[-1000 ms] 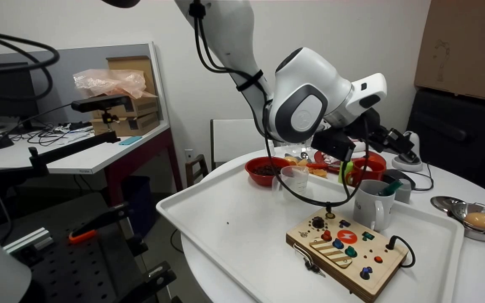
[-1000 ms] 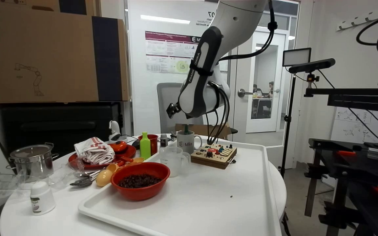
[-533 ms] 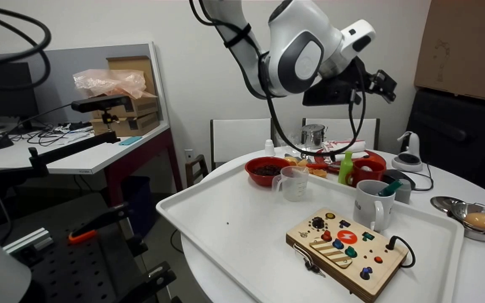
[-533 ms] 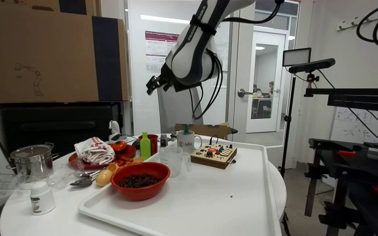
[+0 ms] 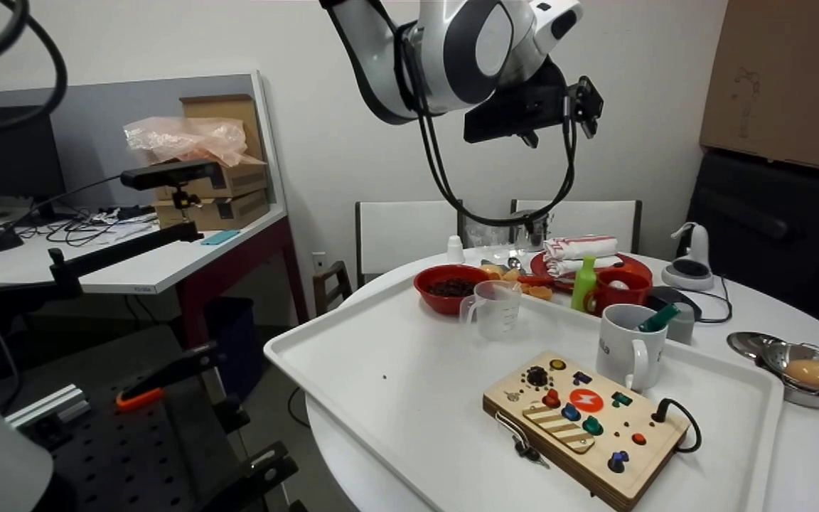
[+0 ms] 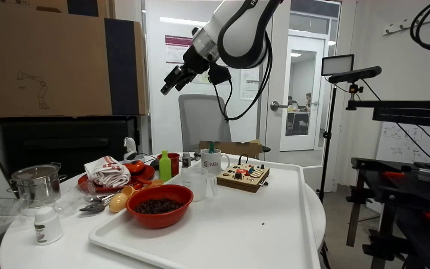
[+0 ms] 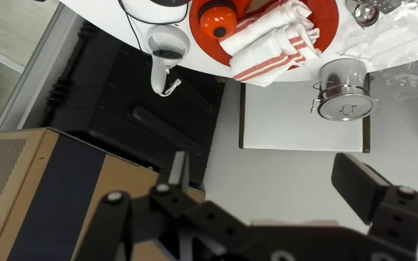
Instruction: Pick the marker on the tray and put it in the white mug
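Observation:
The teal marker stands tilted inside the white mug, its upper end leaning on the rim. It also sticks up from the mug in an exterior view. The mug is upright on the large white tray, beside the wooden button board. My gripper is high above the table, well away from the mug. In the wrist view the gripper is wide open with nothing between its fingers. The mug, marker and tray are out of the wrist view.
The wooden button board, a clear measuring cup and a red bowl of dark beans are on the tray. A red mug, a green bottle, a towel and a steel pot stand beyond it.
The arm has risen from above the mug, high over the table, and drawn back, turning its gripper. The mug and marker have not moved.

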Motion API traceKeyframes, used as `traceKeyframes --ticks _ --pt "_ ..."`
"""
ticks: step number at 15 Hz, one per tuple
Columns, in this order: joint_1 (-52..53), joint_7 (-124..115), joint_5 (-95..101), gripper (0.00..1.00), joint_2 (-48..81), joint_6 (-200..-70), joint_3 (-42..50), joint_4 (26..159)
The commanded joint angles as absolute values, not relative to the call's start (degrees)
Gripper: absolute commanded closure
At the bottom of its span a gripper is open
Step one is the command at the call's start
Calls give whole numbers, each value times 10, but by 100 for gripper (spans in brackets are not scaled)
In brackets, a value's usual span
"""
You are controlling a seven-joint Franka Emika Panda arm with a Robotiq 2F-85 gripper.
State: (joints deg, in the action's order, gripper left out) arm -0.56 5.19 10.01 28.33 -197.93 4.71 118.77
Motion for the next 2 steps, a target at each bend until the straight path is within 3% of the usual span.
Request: traceKeyframes --ticks 1,2 --pt "-14 64 94 0 279 -1977 37 1192" --pt "-14 66 95 0 279 -1977 37 1193"
